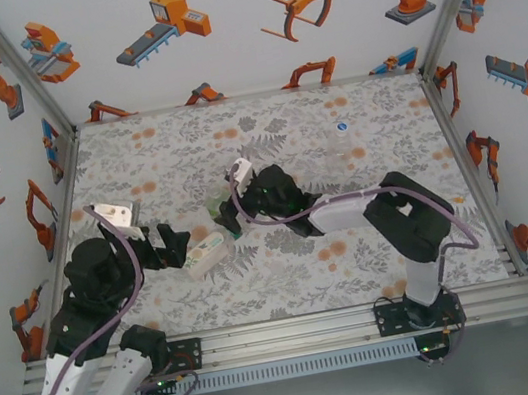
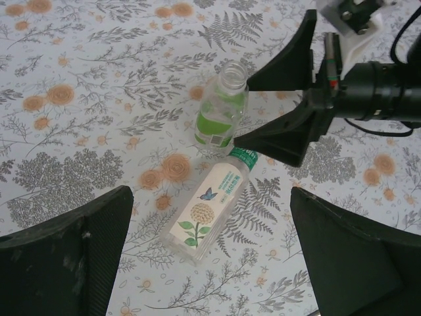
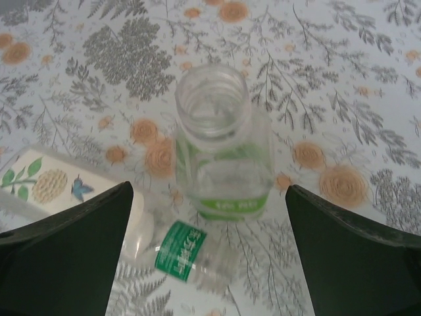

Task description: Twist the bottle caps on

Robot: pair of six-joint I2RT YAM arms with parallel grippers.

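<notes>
Green-labelled and upright, the open bottle (image 3: 223, 174) stands near the middle of the surface (image 1: 374, 250) with its threaded mouth bare. This one clearly has no cap on it yet. The right end effector (image 3: 209, 191) sits spread wide with the bottle between its fingers and touches neither side. I see no cap near either end effector.

Just beside the open bottle's base, a second bottle (image 2: 205, 210) lies on its side, neck toward it. The left end effector (image 2: 209, 196) is also spread wide and empty, and this lying bottle is ahead of it, between the fingers. Whether it is capped I cannot tell, because its end is partly hidden behind the right finger.

Well apart, toward the far right, a clear bottle (image 1: 341, 147) stands with what looks like a blue cap (image 1: 342, 128) on top. If so, that one is probably done, and at least the open bottle is left.

The lying bottle's label shows a yellow flower and a blue butterfly. A green band (image 3: 179, 247) at its neck carries white characters, and the open bottle has white print on a green strip. Both are too blurred to read.
</notes>
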